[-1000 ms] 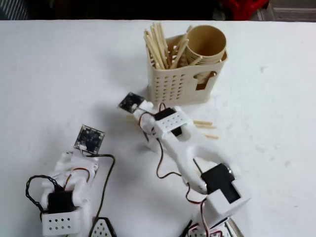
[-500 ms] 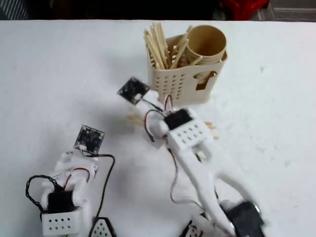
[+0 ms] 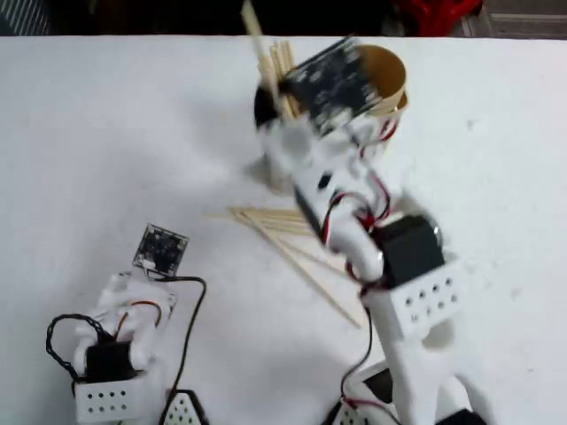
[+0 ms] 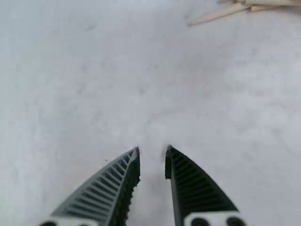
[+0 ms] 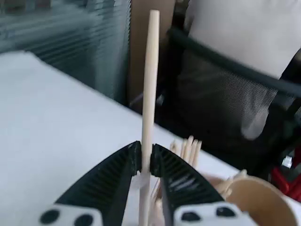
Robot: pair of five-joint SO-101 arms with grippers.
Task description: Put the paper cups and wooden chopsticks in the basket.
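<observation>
**High view.** The right arm stands raised over the basket (image 3: pixel 268 168) and hides most of it. One chopstick (image 3: pixel 252 27) projects upward past the basket's far-left corner. A cup (image 3: pixel 390 75) is already in the basket. Loose chopsticks (image 3: pixel 283 228) lie on the table (image 3: pixel 106 133) just in front of the basket. The left arm sits folded at the near-left edge.

**Left wrist view.** The left gripper (image 4: pixel 153 150) hovers low over bare table. Its jaws are a narrow gap apart and hold nothing. The ends of the loose chopsticks (image 4: pixel 221 12) lie well apart from it.

**Right wrist view.** The right gripper (image 5: pixel 146 151) is clamped on the chopstick (image 5: pixel 149 70), which it holds upright. The cup (image 5: pixel 254 197) shows below and beyond it.

**Step in hand.** Judged from these views, one chopstick is being carried to the basket. The next move calls for three actions:
1. Centre the stick's lower end over the stick compartment.
2. Lower it.
3. Part the jaws.

The loose chopsticks remain to be collected.
</observation>
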